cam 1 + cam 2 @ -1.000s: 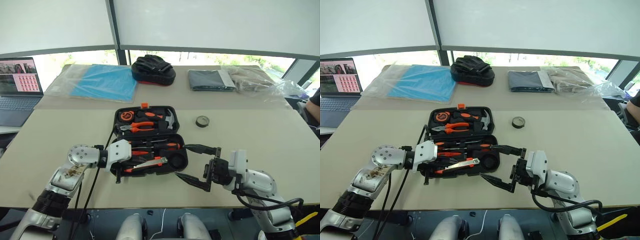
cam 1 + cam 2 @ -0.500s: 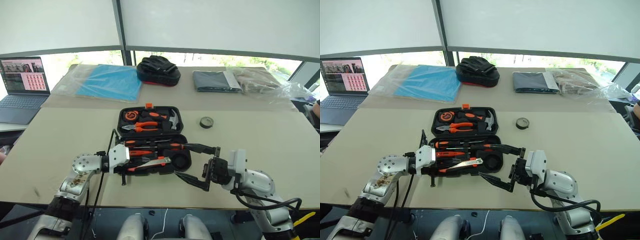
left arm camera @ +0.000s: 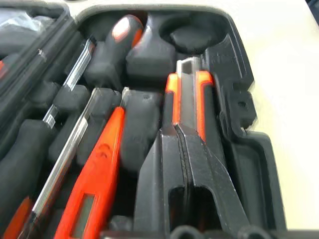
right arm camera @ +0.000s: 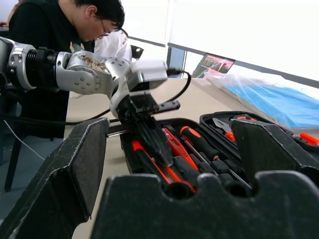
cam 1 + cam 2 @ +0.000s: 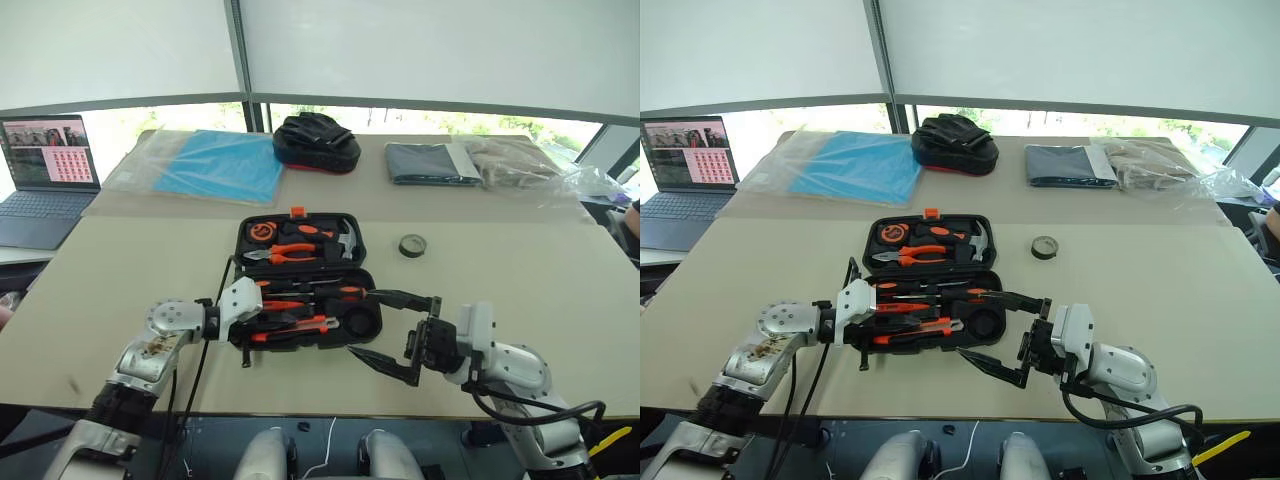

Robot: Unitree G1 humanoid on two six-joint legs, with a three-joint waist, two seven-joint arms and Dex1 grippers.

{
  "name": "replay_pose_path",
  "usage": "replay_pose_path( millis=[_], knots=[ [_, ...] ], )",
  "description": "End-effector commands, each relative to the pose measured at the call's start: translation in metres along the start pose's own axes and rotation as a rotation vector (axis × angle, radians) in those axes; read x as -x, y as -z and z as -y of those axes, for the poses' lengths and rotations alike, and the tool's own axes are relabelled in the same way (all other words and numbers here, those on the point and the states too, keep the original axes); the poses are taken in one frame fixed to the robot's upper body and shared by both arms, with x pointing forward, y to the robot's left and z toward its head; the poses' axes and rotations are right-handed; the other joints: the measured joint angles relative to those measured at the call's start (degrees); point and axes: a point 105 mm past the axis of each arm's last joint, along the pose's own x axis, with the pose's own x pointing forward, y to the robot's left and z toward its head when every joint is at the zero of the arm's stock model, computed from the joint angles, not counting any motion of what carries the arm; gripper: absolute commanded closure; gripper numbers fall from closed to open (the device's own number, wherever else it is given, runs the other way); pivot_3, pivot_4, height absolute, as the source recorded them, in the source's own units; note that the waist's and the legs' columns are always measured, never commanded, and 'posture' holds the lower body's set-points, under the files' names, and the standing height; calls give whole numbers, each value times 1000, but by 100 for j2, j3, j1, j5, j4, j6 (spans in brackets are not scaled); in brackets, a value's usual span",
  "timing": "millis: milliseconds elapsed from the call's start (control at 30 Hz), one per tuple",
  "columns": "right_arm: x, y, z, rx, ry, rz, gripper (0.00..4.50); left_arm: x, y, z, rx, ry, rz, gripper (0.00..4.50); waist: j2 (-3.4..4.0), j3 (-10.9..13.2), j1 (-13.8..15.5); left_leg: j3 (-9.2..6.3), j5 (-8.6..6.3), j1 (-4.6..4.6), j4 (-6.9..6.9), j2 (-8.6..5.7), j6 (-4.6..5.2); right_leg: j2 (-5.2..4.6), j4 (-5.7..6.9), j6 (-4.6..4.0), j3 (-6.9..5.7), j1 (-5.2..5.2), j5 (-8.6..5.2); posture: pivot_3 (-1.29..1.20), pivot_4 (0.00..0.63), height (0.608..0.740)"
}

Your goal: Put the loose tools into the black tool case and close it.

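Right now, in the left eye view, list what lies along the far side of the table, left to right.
Laptop → blue sheet in plastic → black and red bag → folded grey cloth → crumpled clear plastic.

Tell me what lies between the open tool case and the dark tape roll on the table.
Nothing: in the left eye view, only bare table separates the black tool case from the tape roll to its right.

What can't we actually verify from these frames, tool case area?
- Utility knife: left gripper is shut over its near end in the left wrist view, so its seating in the tool case recess is hidden.
- Tape roll: too small in the head views to read any detail.
- Case latch: tiny at the far rim; state unreadable.
- Right gripper: open, blocking much of the right wrist view.
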Motion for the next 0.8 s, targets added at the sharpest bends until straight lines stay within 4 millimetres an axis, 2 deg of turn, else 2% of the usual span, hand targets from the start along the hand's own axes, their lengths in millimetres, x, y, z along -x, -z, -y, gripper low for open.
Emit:
replay_pose_path(
  millis=[33, 167, 300, 467, 600, 800],
  knots=[
    [-1, -11, 0, 31, -6, 26, 0, 6, 65, 32, 149, 120, -265, 4471, -1, -1, -37, 0, 0, 0, -3, 0, 1, 1, -1, -1, 1, 0, -2, 0, 150, 740],
    [-1, -10, 0, 28, -12, 23, 0, 7, 52, 18, 64, 70, -208, 4471, -2, -3, -79, 4, 13, 5, -27, -1, 25, 0, -4, -8, 4, 8, -9, 0, 150, 740],
    [0, -10, 2, 34, -13, 19, 0, 8, 11, 7, -93, 15, -3, 4471, -8, 5, -77, 2, 19, -12, -32, 0, 36, 0, -4, -12, 3, -1, -11, 0, 150, 740],
    [6, -10, 7, 45, -6, 4, 0, 20, -22, 14, -64, 43, 153, 4471, -27, 20, -96, 9, 21, -88, -31, -1, 39, -3, -1, -39, 10, -81, 20, 0, 150, 740],
    [6, -9, 9, 47, -5, 1, 0, 22, -19, 26, -36, 107, 116, 4471, -63, 48, -100, 1, 17, -126, -30, -3, 42, 13, -1, -15, 5, -109, 37, 0, 150, 740],
    [3, -10, 10, 48, -2, 6, 0, 17, 12, 25, 15, 82, -41, 4471, -65, 51, -105, 1, -7, -123, -31, -12, 56, 14, -3, -4, 5, -102, 18, 0, 150, 740]
  ],
)
